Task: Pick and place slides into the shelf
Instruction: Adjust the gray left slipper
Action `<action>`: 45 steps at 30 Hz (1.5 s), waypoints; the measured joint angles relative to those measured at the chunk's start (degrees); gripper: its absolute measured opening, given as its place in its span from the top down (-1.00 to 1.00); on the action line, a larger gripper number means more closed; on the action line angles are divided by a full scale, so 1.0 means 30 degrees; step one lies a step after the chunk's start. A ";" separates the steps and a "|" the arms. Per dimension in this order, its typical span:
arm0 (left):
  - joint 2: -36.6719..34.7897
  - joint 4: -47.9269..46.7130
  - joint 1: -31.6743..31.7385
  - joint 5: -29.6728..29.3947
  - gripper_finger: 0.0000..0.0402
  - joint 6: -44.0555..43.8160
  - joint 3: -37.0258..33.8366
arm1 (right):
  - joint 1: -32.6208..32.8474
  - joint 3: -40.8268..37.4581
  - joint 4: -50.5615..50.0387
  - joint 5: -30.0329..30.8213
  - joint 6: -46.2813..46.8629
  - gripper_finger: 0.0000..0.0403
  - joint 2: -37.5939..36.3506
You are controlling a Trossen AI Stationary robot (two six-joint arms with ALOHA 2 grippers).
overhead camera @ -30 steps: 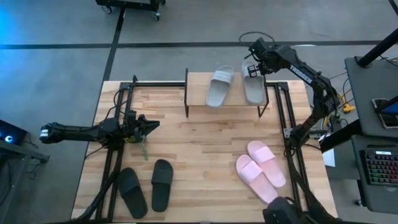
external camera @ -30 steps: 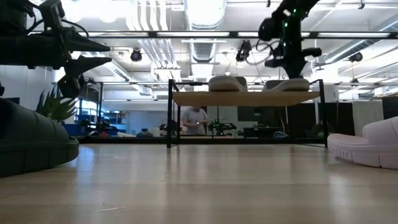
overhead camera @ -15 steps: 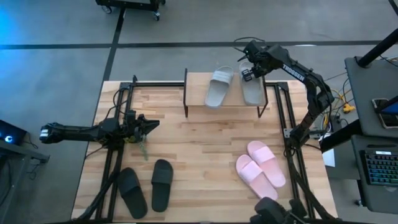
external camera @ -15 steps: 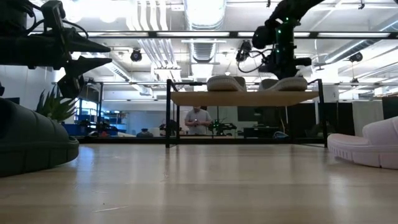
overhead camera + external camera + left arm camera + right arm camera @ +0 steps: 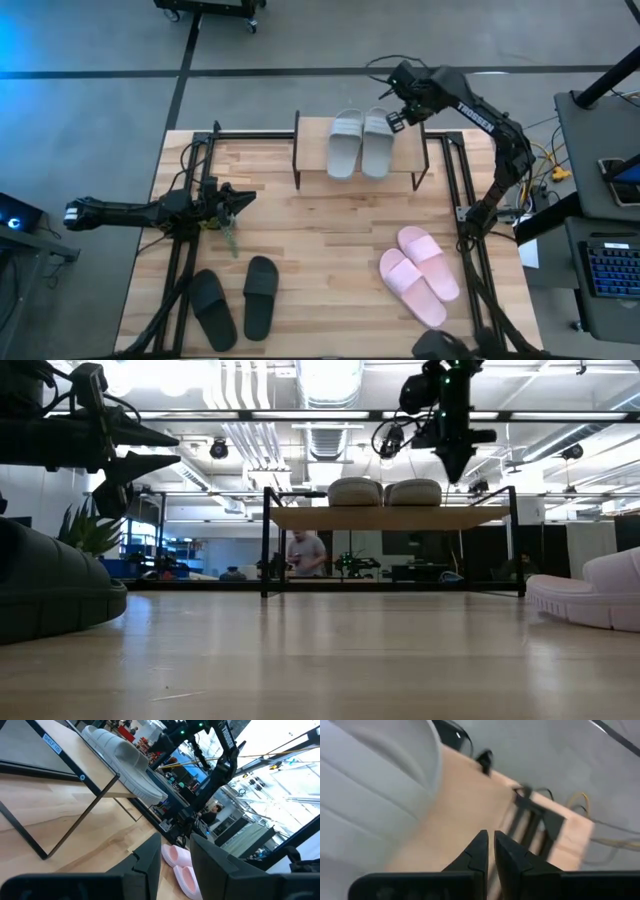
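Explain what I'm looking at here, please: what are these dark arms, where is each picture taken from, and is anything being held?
This is a two-armed robot at a wooden table. One picture looks straight down, one looks level across the tabletop, and two come from cameras on the wrists. The job is putting slides on the shelf, the small rack at the far edge. The grey pair already lies side by side on its top board. The pink pair and black pair lie on the table. The right gripper hovers by the grey pair, fingers nearly together, holding nothing. The left gripper waits over the table's left side, slightly open and empty.
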 joint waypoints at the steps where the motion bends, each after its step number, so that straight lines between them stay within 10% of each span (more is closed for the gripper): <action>1: 0.0000 0.0005 0.0000 0.0000 0.55 -0.0003 0.0000 | 0.0000 0.0194 -0.0650 -0.0039 -0.0008 0.89 0.0000; 8: -0.0006 0.0033 0.0000 0.0000 0.55 0.0005 -0.0006 | 0.1374 0.0710 -0.1723 -0.7384 0.0588 0.89 -0.0647; 14: 0.0000 0.0041 0.0000 0.0000 0.55 0.0013 -0.0007 | 0.5714 -0.0144 -0.0221 -0.9026 0.2436 0.89 -0.0590; 25: 0.0007 0.0038 0.0003 0.0003 0.55 0.0022 -0.0015 | 1.1338 -0.0449 0.6198 -0.7327 0.5670 0.89 0.1490; 45: 0.0030 0.0004 0.0000 0.0561 0.55 0.0019 -0.0021 | 1.2425 -0.0245 0.5872 -0.1791 0.5606 0.89 0.3656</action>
